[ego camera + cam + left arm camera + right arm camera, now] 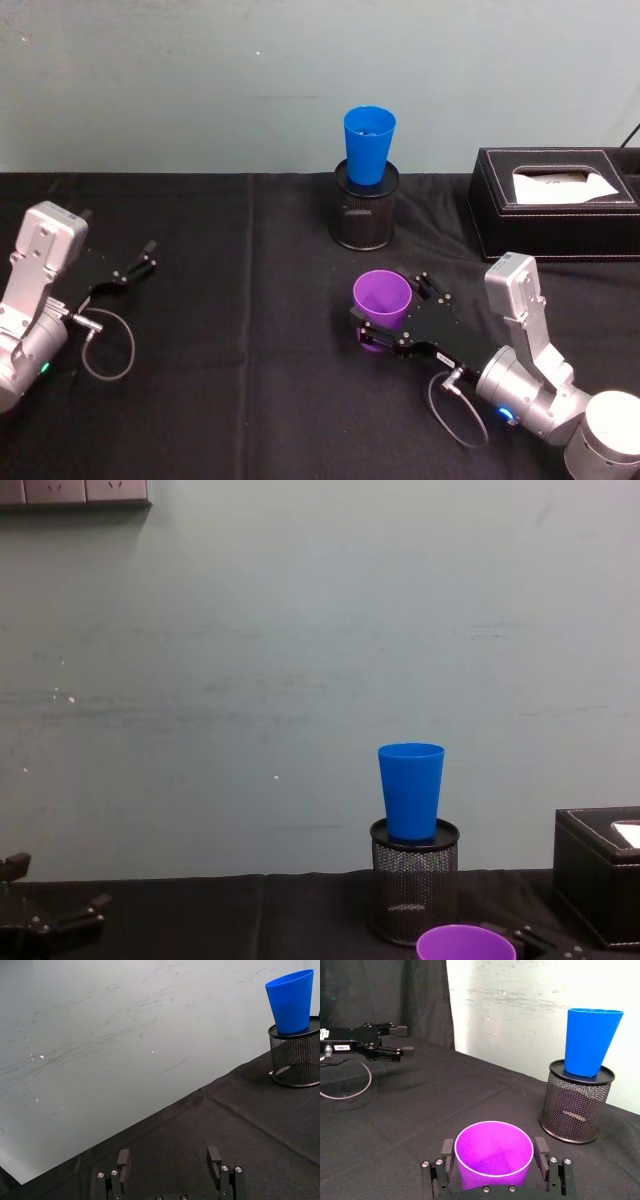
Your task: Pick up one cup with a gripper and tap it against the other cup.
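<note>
The purple cup (381,297) stands upright at the table's middle right, its rim facing up, between the black jaws of my right gripper (390,302), which is still open around its lower body. In the right wrist view the fingers (448,1149) are on both sides of the purple cup (492,1155). The blue cup (369,145) sits upright on a black mesh pen holder (365,215) just behind the purple one, and the two are apart. My left gripper (140,262) rests open over the cloth at the far left, holding nothing.
A black tissue box (555,205) stands at the back right, beside the pen holder. Black cloth (250,380) covers the table, with free room between the two arms. A pale wall rises behind the table's back edge.
</note>
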Controlling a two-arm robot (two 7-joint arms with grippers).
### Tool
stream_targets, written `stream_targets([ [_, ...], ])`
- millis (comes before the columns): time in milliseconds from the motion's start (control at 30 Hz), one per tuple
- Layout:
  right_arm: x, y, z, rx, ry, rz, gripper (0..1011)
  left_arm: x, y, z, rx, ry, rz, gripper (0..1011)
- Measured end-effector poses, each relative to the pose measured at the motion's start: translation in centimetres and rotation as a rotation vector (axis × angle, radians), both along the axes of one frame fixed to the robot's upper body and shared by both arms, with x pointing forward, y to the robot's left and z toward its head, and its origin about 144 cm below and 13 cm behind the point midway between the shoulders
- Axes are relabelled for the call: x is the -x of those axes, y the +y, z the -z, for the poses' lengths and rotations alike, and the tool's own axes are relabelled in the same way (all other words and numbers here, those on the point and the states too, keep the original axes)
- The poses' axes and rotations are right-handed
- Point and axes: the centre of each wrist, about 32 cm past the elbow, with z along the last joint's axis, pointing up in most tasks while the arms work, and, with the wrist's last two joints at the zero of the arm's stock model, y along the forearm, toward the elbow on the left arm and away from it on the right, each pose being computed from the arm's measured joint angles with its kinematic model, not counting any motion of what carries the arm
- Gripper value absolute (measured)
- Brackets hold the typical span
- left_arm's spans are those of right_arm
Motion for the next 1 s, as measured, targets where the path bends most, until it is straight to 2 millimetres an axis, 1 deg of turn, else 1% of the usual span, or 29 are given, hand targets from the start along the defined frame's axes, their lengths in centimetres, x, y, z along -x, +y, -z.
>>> stream_targets([
  [100,0.0,0.0,0.0,0.000,0.000,0.000,982,0.0,0.0,0.0,0.000,0.000,0.000,1000],
  [200,0.0,0.0,0.0,0.001,0.002,0.000,908,0.0,0.0,0.0,0.000,0.000,0.000,1000],
  [233,0.0,0.0,0.0,0.001,0.002,0.000,908,0.0,0.0,0.0,0.000,0.000,0.000,1000],
  [267,0.0,0.0,0.0,0.001,0.002,0.000,863,0.0,0.0,0.0,0.000,0.000,0.000,1000],
  [333,0.0,0.0,0.0,0.001,0.002,0.000,812,0.0,0.0,0.0,0.000,0.000,0.000,1000],
  [467,0.0,0.0,-0.1,0.003,0.001,0.000,778,0.0,0.0,0.0,0.000,0.000,0.000,1000],
  [533,0.2,0.0,-0.5,0.008,-0.007,0.000,773,0.0,0.0,0.0,0.000,0.000,0.000,1000],
  [633,0.6,0.0,-1.9,0.016,-0.020,0.004,760,0.0,0.0,0.0,0.000,0.000,0.000,1000],
  [733,0.6,-0.1,-3.0,0.020,-0.026,0.005,748,0.0,0.0,0.0,0.000,0.000,0.000,1000],
  [767,0.6,-0.2,-3.7,0.025,-0.030,0.003,743,0.0,0.0,0.0,0.000,0.000,0.000,1000],
  [833,0.6,-0.2,-4.4,0.028,-0.032,0.003,741,0.0,0.0,0.0,0.000,0.000,0.000,1000],
  [867,0.5,-0.3,-5.2,0.030,-0.032,0.003,741,0.0,0.0,0.0,0.000,0.000,0.000,1000],
  [967,0.3,-0.4,-6.4,0.031,-0.025,0.006,741,0.0,0.0,0.0,0.000,0.000,0.000,1000],
  [1000,0.1,-0.5,-7.1,0.030,-0.019,0.009,741,0.0,0.0,0.0,0.000,0.000,0.000,1000],
])
